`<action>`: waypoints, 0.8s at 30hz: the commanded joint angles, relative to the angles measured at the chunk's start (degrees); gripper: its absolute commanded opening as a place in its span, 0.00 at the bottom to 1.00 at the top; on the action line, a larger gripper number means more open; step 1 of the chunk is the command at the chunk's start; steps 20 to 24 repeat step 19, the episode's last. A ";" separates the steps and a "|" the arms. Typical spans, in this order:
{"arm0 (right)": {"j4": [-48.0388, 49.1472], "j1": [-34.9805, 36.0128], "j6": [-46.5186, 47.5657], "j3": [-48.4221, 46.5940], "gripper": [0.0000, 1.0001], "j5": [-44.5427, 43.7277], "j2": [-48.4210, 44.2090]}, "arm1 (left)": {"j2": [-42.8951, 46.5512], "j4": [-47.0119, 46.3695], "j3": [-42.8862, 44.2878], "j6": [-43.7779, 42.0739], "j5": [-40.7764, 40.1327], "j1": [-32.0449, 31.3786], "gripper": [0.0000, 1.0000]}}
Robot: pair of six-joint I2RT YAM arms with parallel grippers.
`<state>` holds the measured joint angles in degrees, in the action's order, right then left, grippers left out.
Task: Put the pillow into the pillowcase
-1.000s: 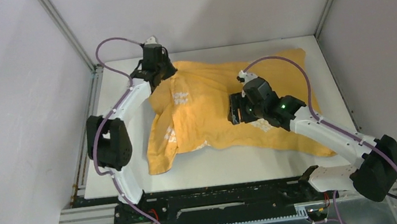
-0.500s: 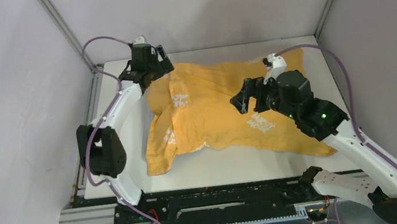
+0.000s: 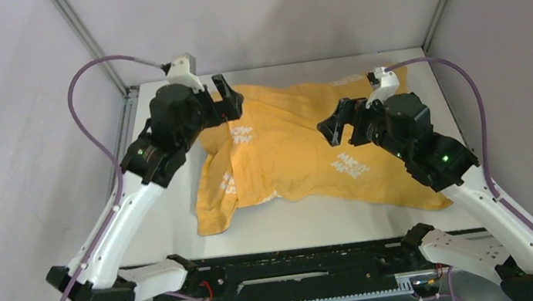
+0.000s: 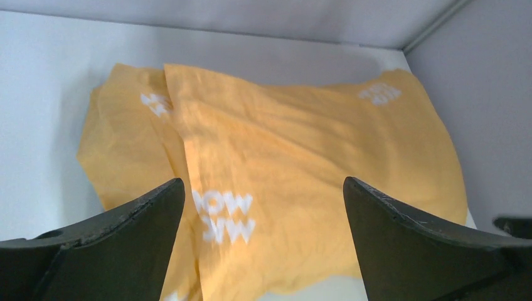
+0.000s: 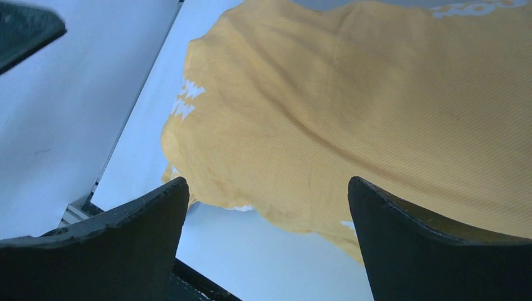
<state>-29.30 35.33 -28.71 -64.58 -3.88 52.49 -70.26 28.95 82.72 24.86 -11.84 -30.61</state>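
The orange-yellow pillowcase (image 3: pixel 286 148) with white lettering lies spread and puffed up across the middle of the table. No part of the pillow shows; it is hidden. My left gripper (image 3: pixel 229 99) hovers open above the pillowcase's back left corner, with nothing between its fingers. The left wrist view looks down on the pillowcase (image 4: pixel 301 138) past the wide-apart left gripper (image 4: pixel 263 182). My right gripper (image 3: pixel 336 121) hangs open over the pillowcase's right half, touching nothing. In the right wrist view the pillowcase (image 5: pixel 376 94) lies below the empty right gripper (image 5: pixel 268 181).
The white table (image 3: pixel 296 224) shows bare along its front and left strips. Grey enclosure walls with metal corner posts (image 3: pixel 90 45) close in the back and sides. The black base rail (image 3: pixel 301 259) runs along the near edge.
The left gripper has let go of the pillowcase's back left corner, opened, and risen. The right gripper has opened wider and lifted off the cloth, moving right. The pillowcase has settled.
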 commanded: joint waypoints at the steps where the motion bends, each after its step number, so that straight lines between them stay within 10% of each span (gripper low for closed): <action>1: 1.11 -0.52 -0.16 -1.73 0.99 0.06 0.49 | 4.79 4.74 -5.55 -2.27 -5.04 -3.55 1.00; 24: 3.78 -1.63 0.32 -1.10 1.00 3.18 4.08 | 14.02 4.50 -14.46 -1.95 -8.77 -3.75 1.00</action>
